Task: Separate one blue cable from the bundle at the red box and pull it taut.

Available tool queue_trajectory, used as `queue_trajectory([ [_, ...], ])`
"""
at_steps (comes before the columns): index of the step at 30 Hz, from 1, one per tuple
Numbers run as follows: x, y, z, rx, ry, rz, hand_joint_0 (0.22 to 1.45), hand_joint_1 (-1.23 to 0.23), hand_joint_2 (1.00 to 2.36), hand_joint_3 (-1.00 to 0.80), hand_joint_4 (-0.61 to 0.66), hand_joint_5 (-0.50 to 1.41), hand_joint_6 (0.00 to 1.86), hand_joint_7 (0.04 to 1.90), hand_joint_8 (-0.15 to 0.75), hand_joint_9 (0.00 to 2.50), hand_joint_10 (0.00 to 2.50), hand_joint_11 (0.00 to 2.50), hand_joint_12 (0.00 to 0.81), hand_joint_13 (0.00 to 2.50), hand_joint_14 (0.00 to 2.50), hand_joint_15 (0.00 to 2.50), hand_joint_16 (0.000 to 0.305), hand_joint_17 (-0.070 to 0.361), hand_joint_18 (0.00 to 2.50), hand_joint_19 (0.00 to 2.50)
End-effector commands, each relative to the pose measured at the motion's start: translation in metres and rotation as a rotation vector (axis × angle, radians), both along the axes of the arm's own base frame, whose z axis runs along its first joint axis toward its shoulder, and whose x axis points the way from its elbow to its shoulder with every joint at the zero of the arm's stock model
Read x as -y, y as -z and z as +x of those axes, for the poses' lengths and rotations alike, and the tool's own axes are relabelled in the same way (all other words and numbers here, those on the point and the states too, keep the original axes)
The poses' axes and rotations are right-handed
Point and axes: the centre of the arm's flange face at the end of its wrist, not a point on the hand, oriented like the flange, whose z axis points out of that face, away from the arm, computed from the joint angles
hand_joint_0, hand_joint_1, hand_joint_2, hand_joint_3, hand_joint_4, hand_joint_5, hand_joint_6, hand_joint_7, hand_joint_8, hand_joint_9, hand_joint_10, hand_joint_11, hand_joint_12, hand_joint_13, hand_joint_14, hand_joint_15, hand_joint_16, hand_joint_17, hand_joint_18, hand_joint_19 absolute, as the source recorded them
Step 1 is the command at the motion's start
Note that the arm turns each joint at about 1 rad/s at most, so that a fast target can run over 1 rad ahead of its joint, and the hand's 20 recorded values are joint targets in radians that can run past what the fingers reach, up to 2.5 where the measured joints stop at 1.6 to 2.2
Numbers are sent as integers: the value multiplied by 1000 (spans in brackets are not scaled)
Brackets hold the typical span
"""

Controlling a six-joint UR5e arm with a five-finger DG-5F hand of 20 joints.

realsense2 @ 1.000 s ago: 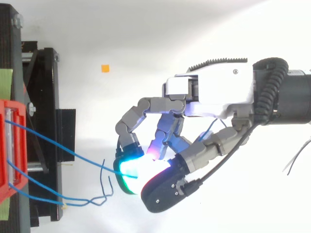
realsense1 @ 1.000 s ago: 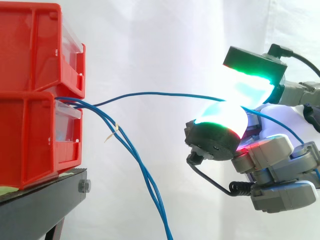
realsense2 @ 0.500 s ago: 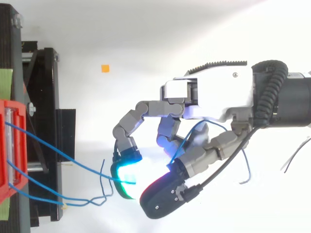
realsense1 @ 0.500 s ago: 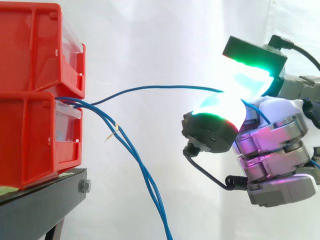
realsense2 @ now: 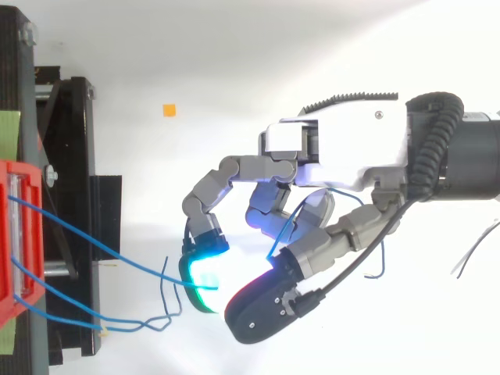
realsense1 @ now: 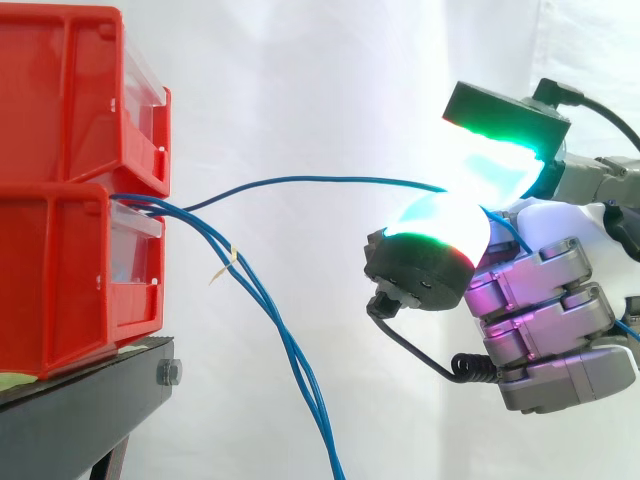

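Fingers of my hand point(realsense2: 344, 156) curl, pinching one blue cable point(realsense1: 300, 178) above the bundle point(realsense1: 285, 338) hanging from the red box point(realsense1: 60, 270). Separation looks done; next, draw away until its arc straightens.

The blue cable point(realsense1: 300, 180) between the hand's point(realsense2: 344, 148) fingers point(realsense1: 425, 265) looks smooth and plastic-sheathed; the red box point(realsense1: 60, 250) beyond them is glossy plastic.

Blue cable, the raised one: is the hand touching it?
Touching. In the side view the cable arcs from the red bin straight into the pinch between the hand's two glowing pads; no gap shows.
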Motion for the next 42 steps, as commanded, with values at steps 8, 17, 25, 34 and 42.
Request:
queue_trajectory([
  [8, 0, 0, 0, 0, 0, 0, 627, -753, 1020, 32, -25, -129, 889, 1244, 291, 1046, 2500, 1599, 399, 959, 2500, 1473, 48, 108, 1351, 1589],
  [17, 1, 0, 0, 0, 1, 0, 628, -751, 1020, 33, -26, -129, 889, 1245, 298, 1039, 2500, 1606, 400, 940, 2500, 1482, 48, 108, 1360, 1619],
  [25, 0, 0, 0, 0, 0, 0, 629, -751, 1020, 34, -28, -129, 890, 1244, 299, 1038, 2500, 1608, 394, 935, 2500, 1483, 47, 106, 1364, 1636],
  [34, 1, 0, 0, 0, 1, 0, 630, -750, 1020, 36, -29, -128, 890, 1246, 298, 1036, 2500, 1662, 400, 930, 2500, 1479, 47, 105, 1367, 1643],
  [42, 0, -1, 0, 1, 1, 0, 629, -749, 1021, 38, -28, -129, 889, 1247, 295, 1036, 2500, 1660, 400, 927, 2500, 1474, 47, 106, 1366, 1645],
])
